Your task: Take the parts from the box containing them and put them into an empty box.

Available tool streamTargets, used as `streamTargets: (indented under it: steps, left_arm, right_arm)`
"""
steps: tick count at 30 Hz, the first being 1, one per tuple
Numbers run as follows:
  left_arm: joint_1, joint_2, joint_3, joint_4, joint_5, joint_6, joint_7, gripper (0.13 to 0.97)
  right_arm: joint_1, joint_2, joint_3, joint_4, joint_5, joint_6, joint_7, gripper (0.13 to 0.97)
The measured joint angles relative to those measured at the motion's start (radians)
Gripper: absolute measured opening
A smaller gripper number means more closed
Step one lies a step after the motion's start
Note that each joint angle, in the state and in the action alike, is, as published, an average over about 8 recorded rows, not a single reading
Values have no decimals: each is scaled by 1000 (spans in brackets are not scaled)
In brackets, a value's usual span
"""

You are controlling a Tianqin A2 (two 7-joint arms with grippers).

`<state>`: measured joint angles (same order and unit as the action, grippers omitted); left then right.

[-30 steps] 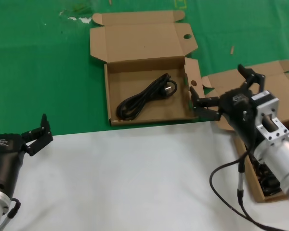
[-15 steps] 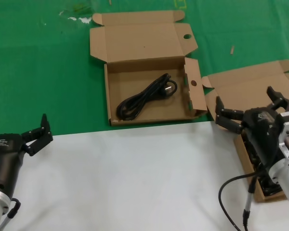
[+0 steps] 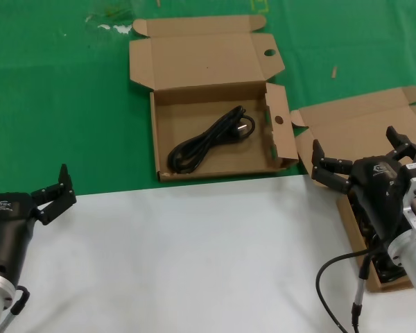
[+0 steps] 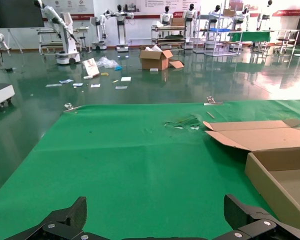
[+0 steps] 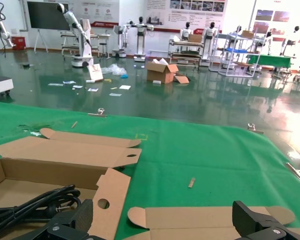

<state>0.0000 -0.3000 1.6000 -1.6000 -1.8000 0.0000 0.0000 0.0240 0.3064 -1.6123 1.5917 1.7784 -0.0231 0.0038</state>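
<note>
One black cable lies coiled in the wide far box; more sit in the angled right box under the spread-fingered right gripper. Light and floppy, they look best pinched across the bundled loops. Left gripper, also spread, waits near left.

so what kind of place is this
Probably a robotics lab or test hall: other robot arms on stands, racks of shelving on a glossy open floor, and a green work mat holding cardboard boxes.

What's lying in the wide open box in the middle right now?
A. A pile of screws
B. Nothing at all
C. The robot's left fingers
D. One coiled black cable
D: one black cable lies coiled on the floor of the wide box, with no gripper over it.
</note>
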Motion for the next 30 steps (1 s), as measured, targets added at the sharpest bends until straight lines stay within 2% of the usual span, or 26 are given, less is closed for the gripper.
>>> streamTargets:
  steps: [30]
  left_arm:
    - [0,0,0,0,0,0,0,966]
  right_arm:
    - [0,0,0,0,0,0,0,966]
